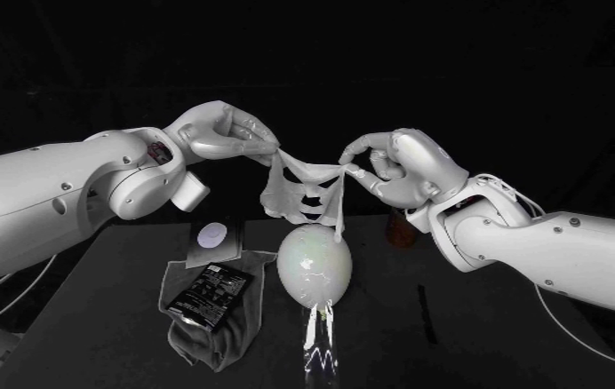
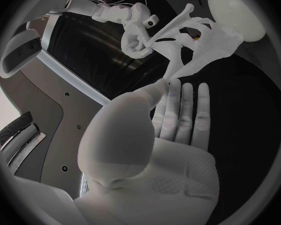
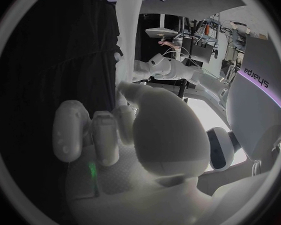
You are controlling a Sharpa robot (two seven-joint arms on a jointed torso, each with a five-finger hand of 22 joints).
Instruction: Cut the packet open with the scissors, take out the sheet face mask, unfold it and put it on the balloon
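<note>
Sheet mask [image 1: 305, 192] in fingers of left hand [image 1: 225, 136] and right hand [image 1: 397, 171], over balloon [image 1: 315, 265]; packet [image 1: 211, 293] print unreadable.

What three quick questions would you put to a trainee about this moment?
1. True or false: the sheet mask is already wrapped down over the balloon.
2. Look at the left hand and the right hand. Which holds the mask? A) the left alone B) the right alone C) both, one at each upper corner D) neither
3. Fill in: the black packet lies on the table on the robot's ____ side of the balloon.

Key: 1 false, it hangs stretched between the hands above the balloon; 2 C; 3 left.
</note>
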